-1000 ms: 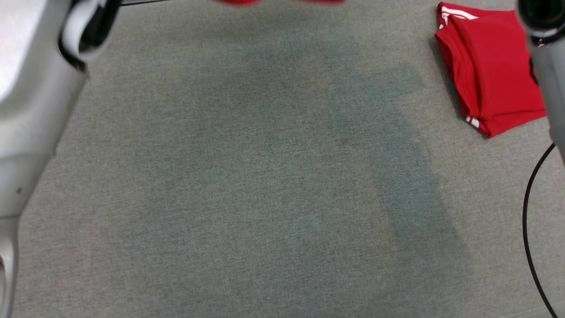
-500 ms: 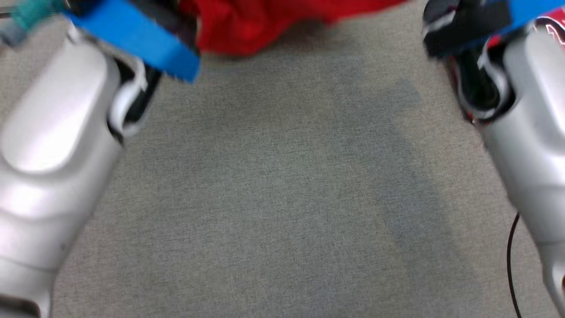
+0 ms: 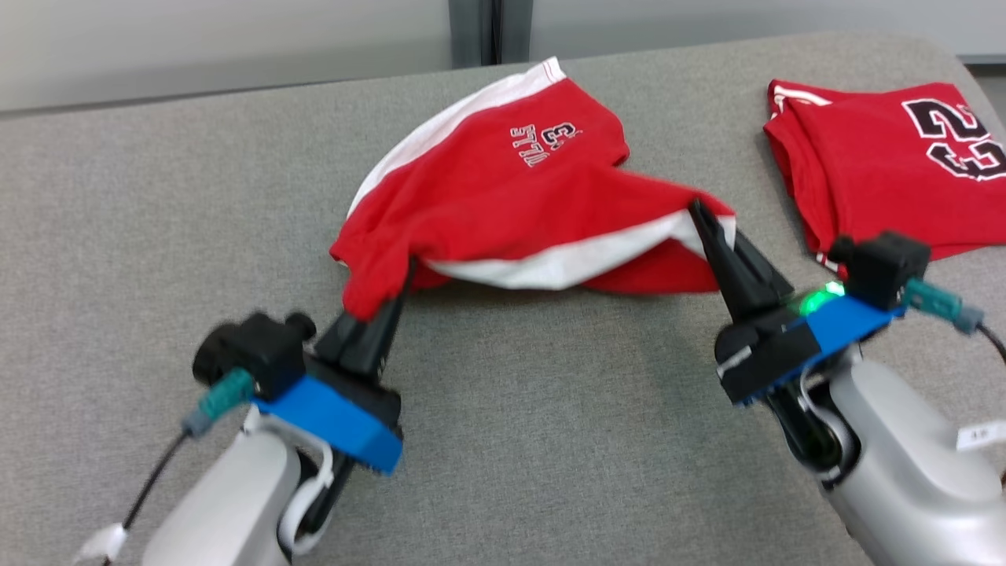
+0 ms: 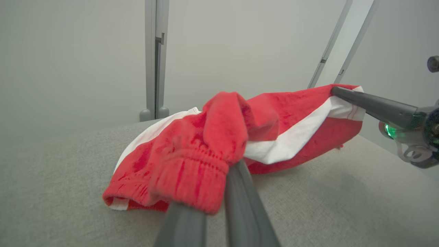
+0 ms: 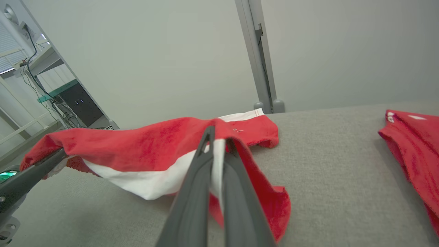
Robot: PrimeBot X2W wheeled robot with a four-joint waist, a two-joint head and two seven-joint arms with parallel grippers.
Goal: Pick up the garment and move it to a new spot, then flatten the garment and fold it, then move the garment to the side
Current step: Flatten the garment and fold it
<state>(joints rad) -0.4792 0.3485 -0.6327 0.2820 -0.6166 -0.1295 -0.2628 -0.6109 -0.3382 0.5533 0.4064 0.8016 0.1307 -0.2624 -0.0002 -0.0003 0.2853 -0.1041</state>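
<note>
The garment (image 3: 511, 196) is a pair of red shorts with white side stripes, stretched between my two grippers over the grey table (image 3: 550, 440). Its far part rests on the table and the near edge is lifted. My left gripper (image 3: 402, 277) is shut on the elastic waistband corner (image 4: 192, 178). My right gripper (image 3: 698, 212) is shut on the white-striped edge (image 5: 216, 161). In the left wrist view the right gripper (image 4: 334, 91) holds the far end of the garment. In the right wrist view the left gripper (image 5: 61, 154) pinches the other end.
A folded red jersey (image 3: 888, 165) with a black number lies on the table at the far right, also in the right wrist view (image 5: 416, 151). A grey post (image 3: 475, 31) stands behind the table's far edge. A pale wall backs the table.
The head camera has tilted up from the bare near table to the far edge. Both grippers and the shorts have come into view, and the shorts hang stretched between them.
</note>
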